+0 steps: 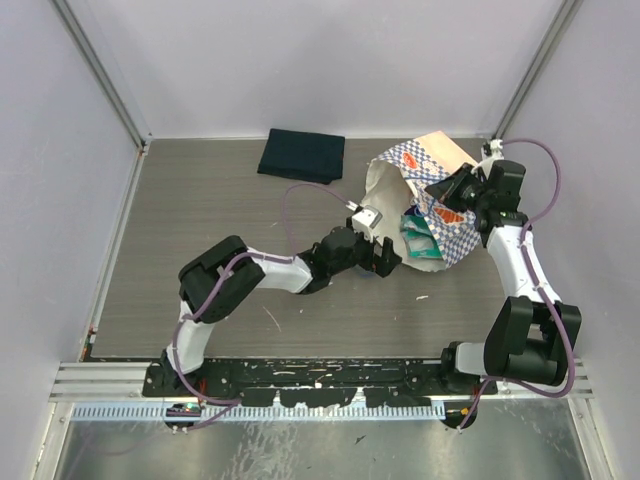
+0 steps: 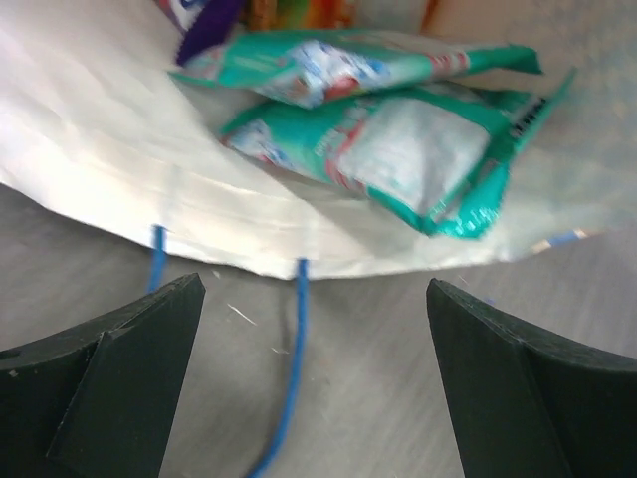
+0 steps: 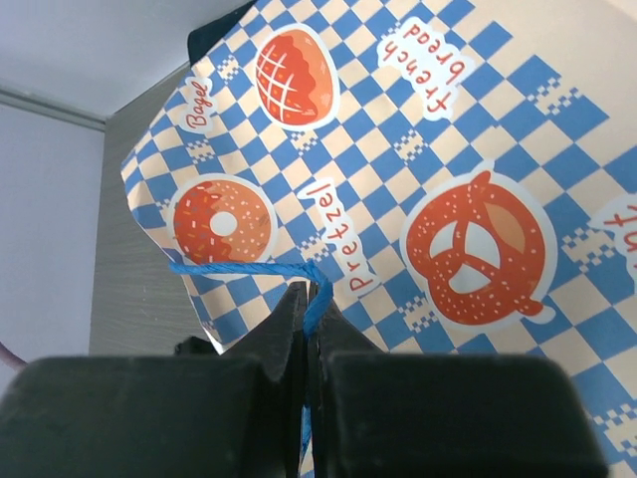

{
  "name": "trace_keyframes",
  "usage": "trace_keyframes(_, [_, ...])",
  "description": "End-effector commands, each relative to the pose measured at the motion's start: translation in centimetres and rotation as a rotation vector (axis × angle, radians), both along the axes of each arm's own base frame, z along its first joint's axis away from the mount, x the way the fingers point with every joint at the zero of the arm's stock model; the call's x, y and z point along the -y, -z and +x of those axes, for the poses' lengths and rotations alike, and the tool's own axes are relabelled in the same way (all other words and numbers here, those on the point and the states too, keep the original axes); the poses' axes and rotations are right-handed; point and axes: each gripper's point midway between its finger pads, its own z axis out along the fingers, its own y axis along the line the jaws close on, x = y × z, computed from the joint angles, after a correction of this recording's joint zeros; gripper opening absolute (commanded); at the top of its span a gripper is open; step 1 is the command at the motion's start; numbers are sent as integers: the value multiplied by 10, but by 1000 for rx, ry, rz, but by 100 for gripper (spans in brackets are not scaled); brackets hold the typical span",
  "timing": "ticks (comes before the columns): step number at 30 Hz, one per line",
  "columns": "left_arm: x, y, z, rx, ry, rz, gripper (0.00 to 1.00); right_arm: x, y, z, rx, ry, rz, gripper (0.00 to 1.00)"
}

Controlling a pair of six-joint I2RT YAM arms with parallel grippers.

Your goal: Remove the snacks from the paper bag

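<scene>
The paper bag (image 1: 425,165) lies tipped on its side at the back right, blue-and-white checkered outside (image 3: 448,149), cream inside (image 2: 90,139). Its mouth faces my left gripper (image 1: 385,258). Teal snacks (image 1: 418,238) lie in the mouth. In the left wrist view two teal pouches (image 2: 408,159) are stacked on the cream paper, with purple (image 2: 204,25) and orange bits behind them. My left gripper (image 2: 317,299) is open just short of the bag's rim, over the loose blue cord handle (image 2: 294,368). My right gripper (image 3: 317,299) is shut on the other blue cord handle (image 3: 239,269).
A dark navy folded cloth (image 1: 300,155) lies at the back centre, left of the bag. The grey wood-grain table (image 1: 200,200) is walled in on three sides. The right arm stands close to the right wall.
</scene>
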Motion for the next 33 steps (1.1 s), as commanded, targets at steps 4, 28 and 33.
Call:
trace_keyframes(4, [28, -28, 49, 142, -88, 43, 96, 14, 0, -2, 47, 81, -49, 1])
trace_keyframes(28, [134, 2, 105, 64, -84, -47, 83, 59, -14, 46, 72, 153, -49, 1])
trace_keyframes(33, [114, 3, 92, 42, -30, -22, 93, 49, -27, 38, 95, 114, -37, 1])
